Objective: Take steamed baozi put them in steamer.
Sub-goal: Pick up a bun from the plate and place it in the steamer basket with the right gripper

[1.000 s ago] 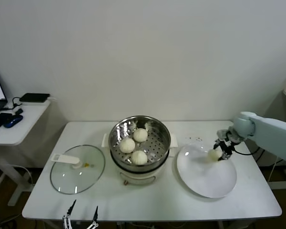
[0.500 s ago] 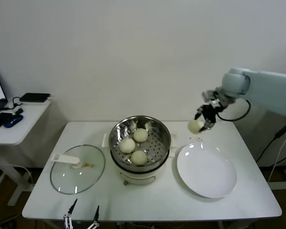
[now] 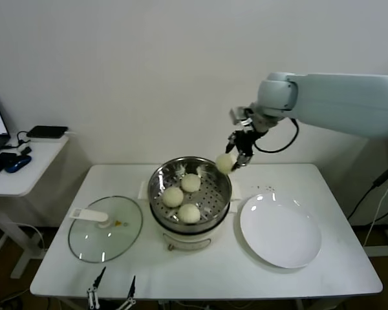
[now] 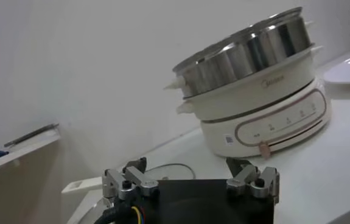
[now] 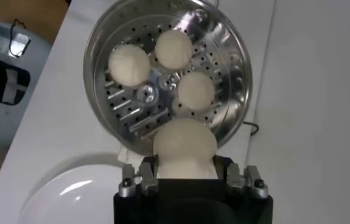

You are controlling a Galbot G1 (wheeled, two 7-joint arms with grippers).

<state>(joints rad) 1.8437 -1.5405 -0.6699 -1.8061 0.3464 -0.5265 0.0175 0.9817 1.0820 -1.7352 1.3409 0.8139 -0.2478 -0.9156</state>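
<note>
Reading left to right: left end effector (image 4: pixel 190 182) parked low at the tabletop (image 3: pixel 213 271) front edge, fingers apart, I think. Steamer (image 3: pixel 189 187) centre, three steamed baozi inside. Right end effector (image 3: pixel 236 155) clamps a fourth baozi (image 3: pixel 224 163) above the steamer's right rim.

head high, wrists close; steamer (image 3: pixel 189 187) shared

"Midea" lettering on white cooker base (image 4: pixel 272 115), faint
</note>
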